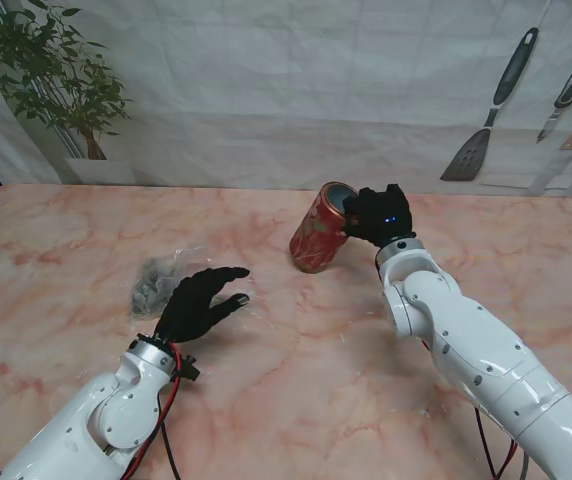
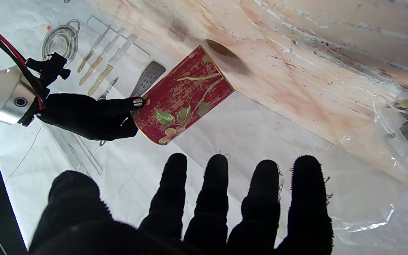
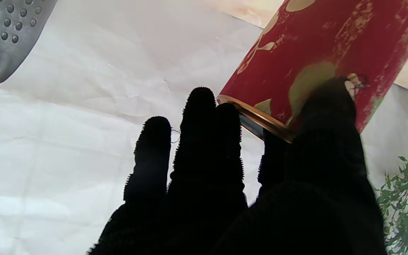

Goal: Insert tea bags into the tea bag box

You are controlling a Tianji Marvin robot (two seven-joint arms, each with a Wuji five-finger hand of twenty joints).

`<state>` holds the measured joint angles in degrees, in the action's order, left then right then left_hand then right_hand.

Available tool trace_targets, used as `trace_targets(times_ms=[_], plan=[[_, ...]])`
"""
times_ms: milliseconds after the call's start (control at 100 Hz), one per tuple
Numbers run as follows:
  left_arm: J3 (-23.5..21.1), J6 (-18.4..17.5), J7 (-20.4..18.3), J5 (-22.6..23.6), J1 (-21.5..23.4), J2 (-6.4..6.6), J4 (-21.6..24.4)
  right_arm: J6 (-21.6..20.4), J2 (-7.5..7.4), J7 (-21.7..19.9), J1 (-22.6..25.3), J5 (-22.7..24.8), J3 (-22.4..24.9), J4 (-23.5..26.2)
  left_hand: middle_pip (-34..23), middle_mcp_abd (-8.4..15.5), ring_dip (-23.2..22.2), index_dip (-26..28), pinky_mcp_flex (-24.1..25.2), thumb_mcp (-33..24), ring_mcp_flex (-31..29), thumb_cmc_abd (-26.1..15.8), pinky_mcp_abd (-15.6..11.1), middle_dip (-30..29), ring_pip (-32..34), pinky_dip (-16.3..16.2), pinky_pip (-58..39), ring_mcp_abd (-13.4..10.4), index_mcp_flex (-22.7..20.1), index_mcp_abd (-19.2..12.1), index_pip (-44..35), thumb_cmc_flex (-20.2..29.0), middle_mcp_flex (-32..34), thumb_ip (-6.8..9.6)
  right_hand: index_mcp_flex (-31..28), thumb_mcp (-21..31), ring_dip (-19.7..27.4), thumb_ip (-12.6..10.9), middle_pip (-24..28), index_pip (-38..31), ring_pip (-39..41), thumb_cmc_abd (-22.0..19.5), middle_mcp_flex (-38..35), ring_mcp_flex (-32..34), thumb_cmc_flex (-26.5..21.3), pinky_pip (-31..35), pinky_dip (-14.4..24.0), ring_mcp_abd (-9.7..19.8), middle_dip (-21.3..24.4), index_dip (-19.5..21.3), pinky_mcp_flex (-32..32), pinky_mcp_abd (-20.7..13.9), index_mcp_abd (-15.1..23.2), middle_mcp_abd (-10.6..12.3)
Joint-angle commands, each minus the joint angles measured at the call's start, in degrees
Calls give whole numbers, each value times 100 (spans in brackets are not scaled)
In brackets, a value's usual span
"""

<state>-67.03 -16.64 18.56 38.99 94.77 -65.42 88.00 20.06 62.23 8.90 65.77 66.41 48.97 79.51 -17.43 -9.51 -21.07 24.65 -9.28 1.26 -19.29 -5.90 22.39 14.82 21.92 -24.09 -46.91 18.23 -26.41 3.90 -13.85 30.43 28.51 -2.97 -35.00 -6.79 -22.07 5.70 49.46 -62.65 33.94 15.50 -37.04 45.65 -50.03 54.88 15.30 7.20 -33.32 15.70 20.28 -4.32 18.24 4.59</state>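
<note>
Hard to make out: a clear plastic bag (image 1: pixel 171 275) on the pink marble table (image 1: pixel 296 340), just left of the left hand (image 1: pixel 198 300). Something grey and lumpy inside, most likely the tea bags (image 1: pixel 152 283), but too blurry to count. In the left wrist view, only dark leafy bits (image 2: pixel 407 124) behind shiny wrinkled plastic, cut off at the edge.

Left hand held flat with fingers (image 2: pixel 260 198) spread wide, holding nothing. Fingertips right at the bag's edge; touching or not, cannot tell.

Red tea bag box (image 1: pixel 321 227), a round tin with gold flowers and green leaves, tipped over on a slant near the far middle of the table. Bottom edge close to the table, open mouth up toward the right hand (image 1: pixel 381 215). Inside hidden by the black glove. Right hand gripping the gold rim (image 3: pixel 257 118), thumb (image 3: pixel 328 106) on the red side, other fingers at the mouth.

No words or brand names readable on the tin. Spatula and knife pictures (image 1: pixel 486 110) printed on the white back sheet.
</note>
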Motion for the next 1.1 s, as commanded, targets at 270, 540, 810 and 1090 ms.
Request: trace_targets(times_ms=[270,540,810,1090], plan=[[-7,31,-61,-6,22,3,51,13,-87,-583,-205,570,-235,165,25,127,2,20,45,86,51,-199,-33,84,-113,-43,-62,-28,-31,-111,-12,-130,-48,131,-241,550,72,-265,-56,-775,-286,-707,-44,-38,-574,-29,-27,259,25,277,-148,-162,547,960],[-8,27,-47,0,27,2,54,23,-112,-769,-217,702,-236,243,26,121,3,19,44,85,49,-205,-32,84,-113,-44,-65,-36,-31,-112,-12,-130,-42,131,-184,558,89,-271,-106,-748,-338,-744,-2,-77,-513,-41,-27,259,47,267,-199,-158,677,981],[-14,35,-42,-2,39,0,66,-83,-168,-1050,-249,985,-252,295,26,125,2,20,38,86,40,-207,-38,84,-109,-45,-67,-34,-34,-122,-14,-131,-39,130,-126,560,107,-274,-177,-692,-399,-788,26,-140,-417,-85,-40,280,74,237,-270,-159,926,1044],[-9,28,-37,-7,29,-1,54,-238,-216,-1484,-246,1241,-170,446,24,121,1,18,41,84,46,-214,-40,85,-109,-45,-67,-39,-29,-117,-11,-124,-41,131,-91,549,125,-266,-245,-625,-458,-816,71,-210,-341,-129,-54,251,97,214,-339,-149,1134,1053]])
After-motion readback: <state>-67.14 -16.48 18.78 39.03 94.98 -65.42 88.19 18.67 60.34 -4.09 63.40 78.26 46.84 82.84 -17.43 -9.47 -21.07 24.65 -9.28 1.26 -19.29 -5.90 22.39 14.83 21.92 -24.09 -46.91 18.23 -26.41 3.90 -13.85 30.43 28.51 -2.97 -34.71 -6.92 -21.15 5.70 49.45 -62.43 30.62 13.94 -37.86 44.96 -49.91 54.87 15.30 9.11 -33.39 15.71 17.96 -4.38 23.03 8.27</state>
